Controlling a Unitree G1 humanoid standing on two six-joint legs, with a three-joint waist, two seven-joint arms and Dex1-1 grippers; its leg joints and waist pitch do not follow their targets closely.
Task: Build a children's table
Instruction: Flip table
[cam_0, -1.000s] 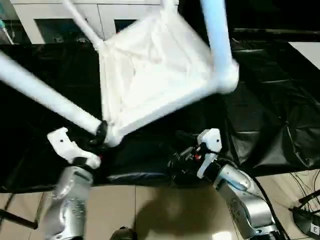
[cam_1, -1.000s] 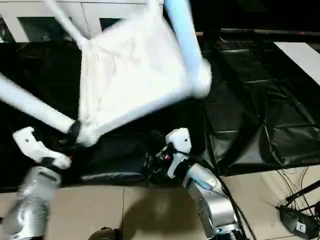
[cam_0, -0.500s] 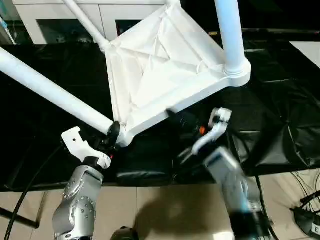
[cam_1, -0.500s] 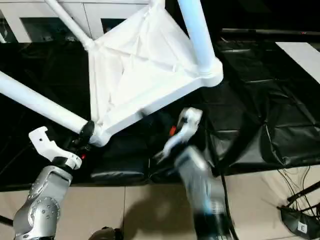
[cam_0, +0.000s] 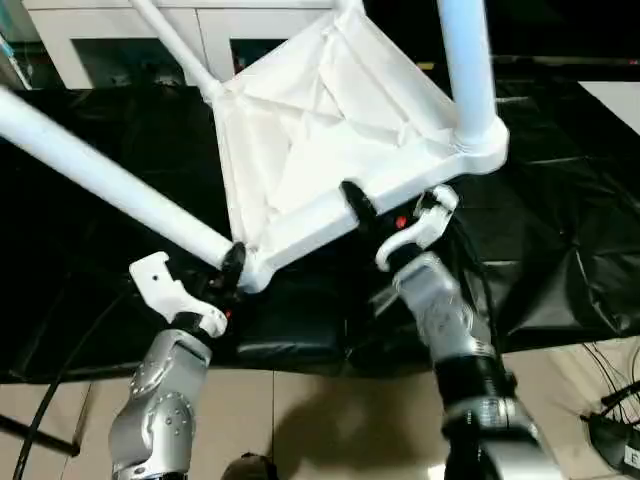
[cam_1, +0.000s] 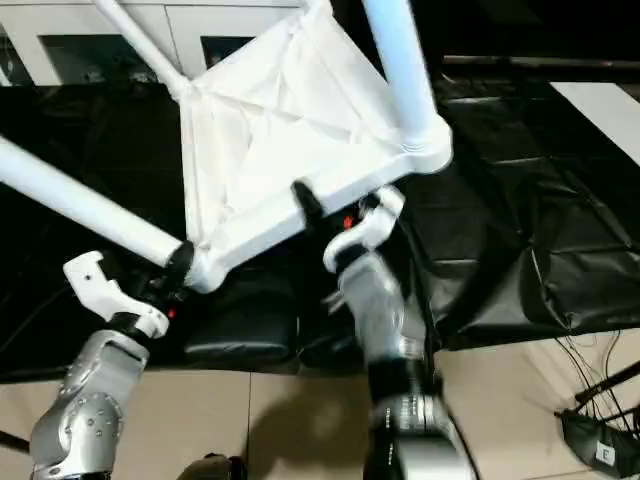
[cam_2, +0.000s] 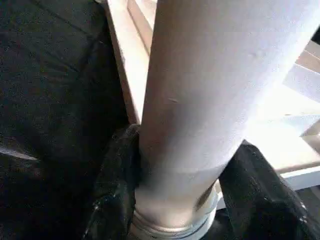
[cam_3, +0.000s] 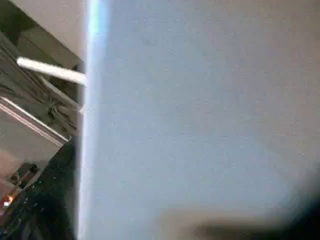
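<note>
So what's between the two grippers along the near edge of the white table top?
In the left eye view, the table top's bare white rim runs from the left gripper, clamped on a leg, to the right gripper.

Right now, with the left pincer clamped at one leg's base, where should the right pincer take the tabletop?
On the near edge rail of the tabletop, from below and in front: that rim is a straight, narrow lip facing the right pincer, whose open fingers already straddle it. The left pincer steadies the corner leg.
</note>
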